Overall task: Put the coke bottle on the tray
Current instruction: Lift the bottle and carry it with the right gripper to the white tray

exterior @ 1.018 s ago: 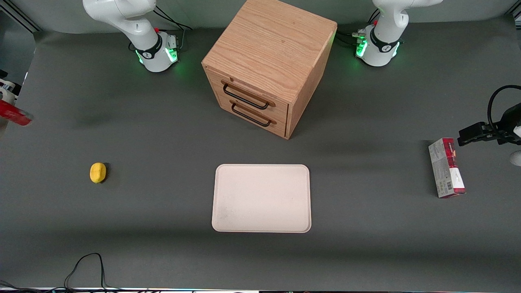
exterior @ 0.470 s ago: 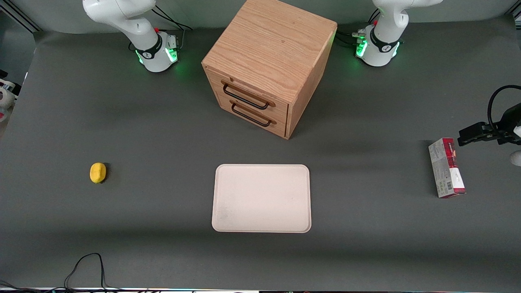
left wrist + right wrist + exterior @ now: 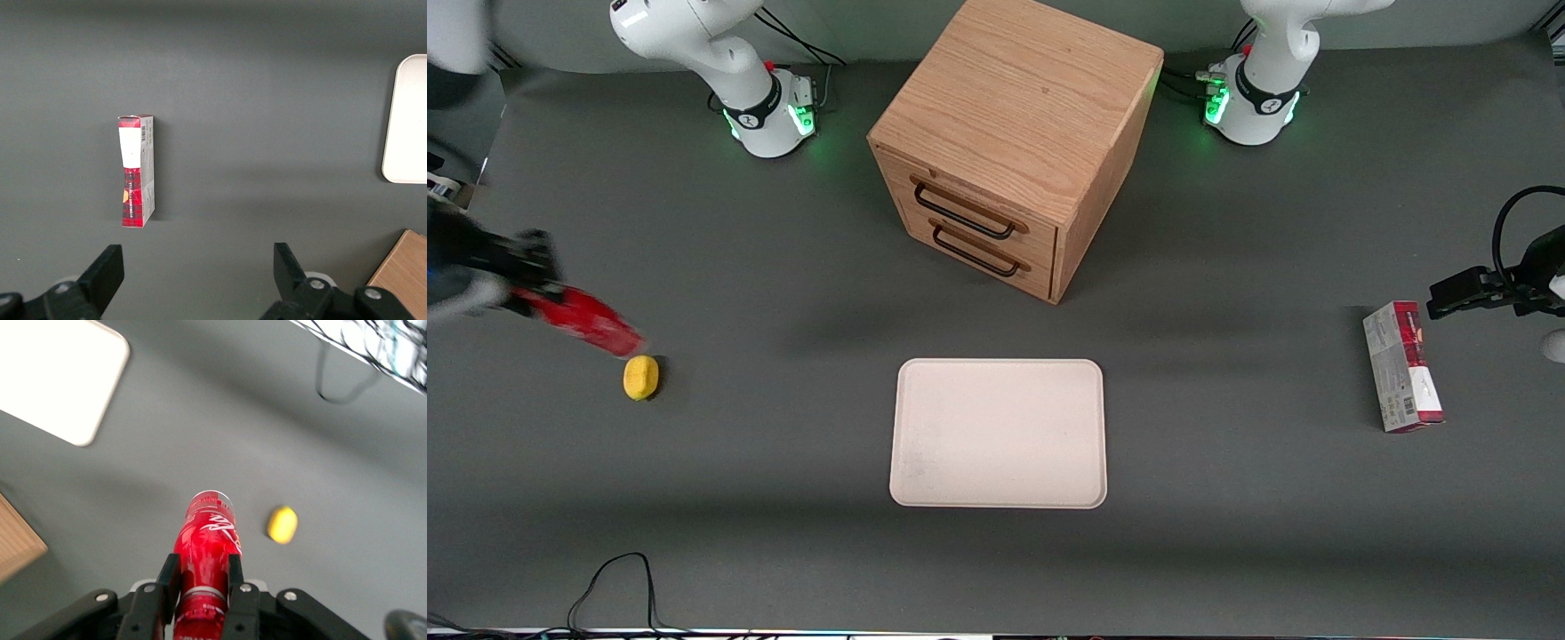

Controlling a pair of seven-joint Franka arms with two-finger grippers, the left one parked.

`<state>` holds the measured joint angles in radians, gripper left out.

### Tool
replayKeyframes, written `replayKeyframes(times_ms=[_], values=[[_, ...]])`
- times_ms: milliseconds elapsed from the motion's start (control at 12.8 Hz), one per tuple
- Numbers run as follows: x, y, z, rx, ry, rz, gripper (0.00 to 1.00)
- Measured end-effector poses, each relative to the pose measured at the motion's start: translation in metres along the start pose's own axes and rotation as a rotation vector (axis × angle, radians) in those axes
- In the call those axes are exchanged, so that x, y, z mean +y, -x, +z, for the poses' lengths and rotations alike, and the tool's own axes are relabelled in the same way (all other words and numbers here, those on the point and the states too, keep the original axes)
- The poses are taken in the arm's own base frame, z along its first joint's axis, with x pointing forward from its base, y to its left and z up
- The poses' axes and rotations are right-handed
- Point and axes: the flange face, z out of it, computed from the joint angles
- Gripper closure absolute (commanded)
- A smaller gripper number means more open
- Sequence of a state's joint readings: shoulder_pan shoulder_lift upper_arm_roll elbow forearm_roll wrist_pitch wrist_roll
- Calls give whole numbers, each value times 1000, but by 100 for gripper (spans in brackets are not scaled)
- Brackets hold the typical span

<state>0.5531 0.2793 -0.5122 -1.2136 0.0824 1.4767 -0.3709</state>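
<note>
Gripper [image 3: 199,583] clamped on glossy slim red coke bottle [image 3: 207,553] (tilted, prob. airborne) near lumpy yellow lemon [image 3: 640,377], w/ flat cream tray [image 3: 998,433] well apart.

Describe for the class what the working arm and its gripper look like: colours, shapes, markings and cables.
The working arm has glossy white rounded links, with a black band and green lights at its base, where black cables plug in. Its gripper, at the working arm's end of the table, has a black body with silver screws and slim black fingers.
</note>
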Motion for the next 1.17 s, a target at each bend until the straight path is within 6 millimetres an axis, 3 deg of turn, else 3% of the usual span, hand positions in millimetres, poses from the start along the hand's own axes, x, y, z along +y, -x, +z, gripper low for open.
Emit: replayKeyframes(times_ms=[235,392,548,783,940,1175], values=[[-104,-65,22,11,-6,-16,90],[-165,-86,37,5,-44,10,90],[-209,-93,43,2,-74,1,92],[-249,-93,40,20,-55,-49,92],[-256,-101,49,40,-45,-56,92],[-245,-132,100,69,-31,-31,92]])
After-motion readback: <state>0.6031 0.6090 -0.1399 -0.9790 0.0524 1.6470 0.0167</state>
